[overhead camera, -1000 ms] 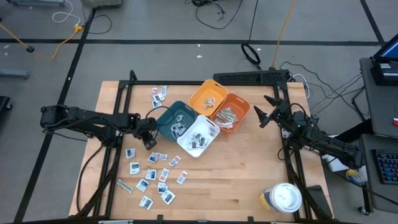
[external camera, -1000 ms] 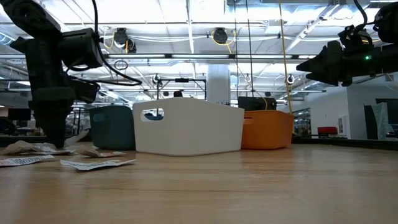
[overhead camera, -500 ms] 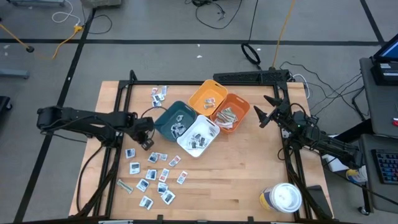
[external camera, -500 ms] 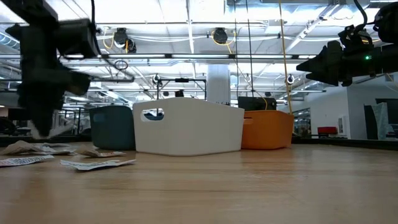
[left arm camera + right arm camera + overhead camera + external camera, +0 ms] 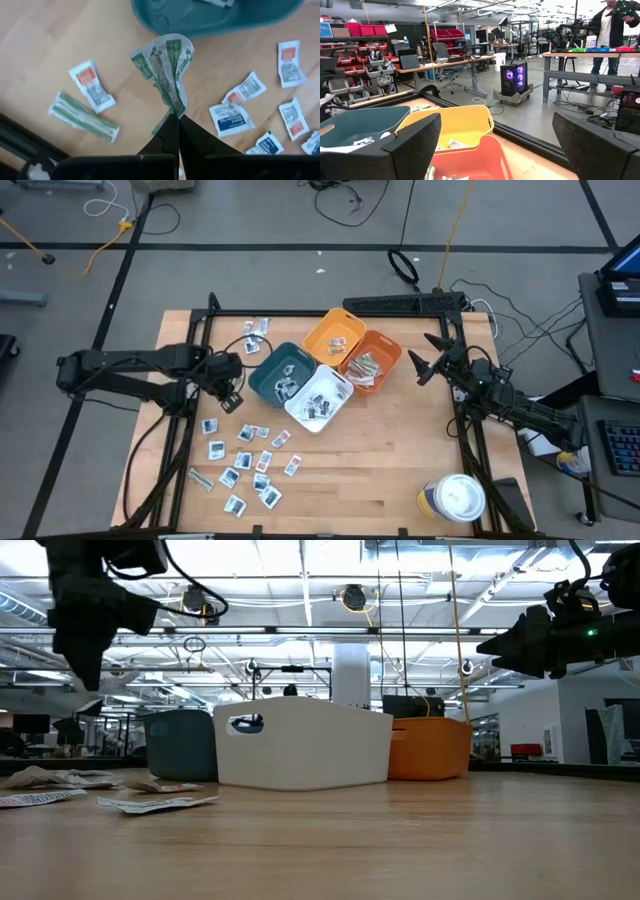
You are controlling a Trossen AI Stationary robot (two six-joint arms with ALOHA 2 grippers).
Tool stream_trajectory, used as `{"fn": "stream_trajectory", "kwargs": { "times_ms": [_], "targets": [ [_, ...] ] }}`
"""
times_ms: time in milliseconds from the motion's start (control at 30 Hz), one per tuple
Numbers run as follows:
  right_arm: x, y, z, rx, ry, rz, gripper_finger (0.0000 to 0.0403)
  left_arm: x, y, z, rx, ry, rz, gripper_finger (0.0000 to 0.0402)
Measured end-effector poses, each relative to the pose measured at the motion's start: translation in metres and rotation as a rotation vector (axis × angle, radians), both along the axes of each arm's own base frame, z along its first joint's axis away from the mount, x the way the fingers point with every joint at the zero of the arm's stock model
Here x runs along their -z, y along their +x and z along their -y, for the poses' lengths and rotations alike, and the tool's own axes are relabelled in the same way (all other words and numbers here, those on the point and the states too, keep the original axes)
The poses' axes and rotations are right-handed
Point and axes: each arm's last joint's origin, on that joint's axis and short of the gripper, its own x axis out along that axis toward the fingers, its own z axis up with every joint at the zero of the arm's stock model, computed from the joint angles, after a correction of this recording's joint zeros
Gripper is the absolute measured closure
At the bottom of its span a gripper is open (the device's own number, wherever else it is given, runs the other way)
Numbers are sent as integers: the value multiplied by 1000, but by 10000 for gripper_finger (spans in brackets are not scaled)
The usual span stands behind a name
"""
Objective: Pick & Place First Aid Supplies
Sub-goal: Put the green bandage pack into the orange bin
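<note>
The left gripper (image 5: 176, 118) is pinching a crumpled white packet (image 5: 167, 67) with green print, its writing unreadable, beside the teal bin (image 5: 210, 17). The right gripper (image 5: 425, 360) is waiting wide open, holding nothing.

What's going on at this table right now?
The left gripper is shut on a green-and-white packet, holding it in the air beside the teal bin. More small packets lie scattered on the wooden table. The right gripper waits open, off to the side of the orange bin.
</note>
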Motion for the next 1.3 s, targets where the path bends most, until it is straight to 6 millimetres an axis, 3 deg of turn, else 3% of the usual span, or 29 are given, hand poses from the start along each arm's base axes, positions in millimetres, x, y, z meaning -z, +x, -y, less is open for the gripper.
{"fn": "stream_trajectory", "kwargs": {
  "times_ms": [133, 267, 900, 1133, 1300],
  "targets": [
    [0, 0, 0, 0, 0, 0, 26, 2, 10, -7, 17, -1, -43, 401],
    [0, 0, 0, -1, 0, 0, 26, 1, 34, -18, 55, -1, -90, 401],
    [0, 0, 0, 0, 0, 0, 26, -33, 223, -90, 139, 40, 26, 402],
    [0, 0, 0, 0, 0, -1, 25, -33, 275, -112, 129, 59, 93, 402],
    [0, 0, 0, 0, 0, -1, 25, -25, 300, -121, 150, 78, 126, 402]
  ]
}}
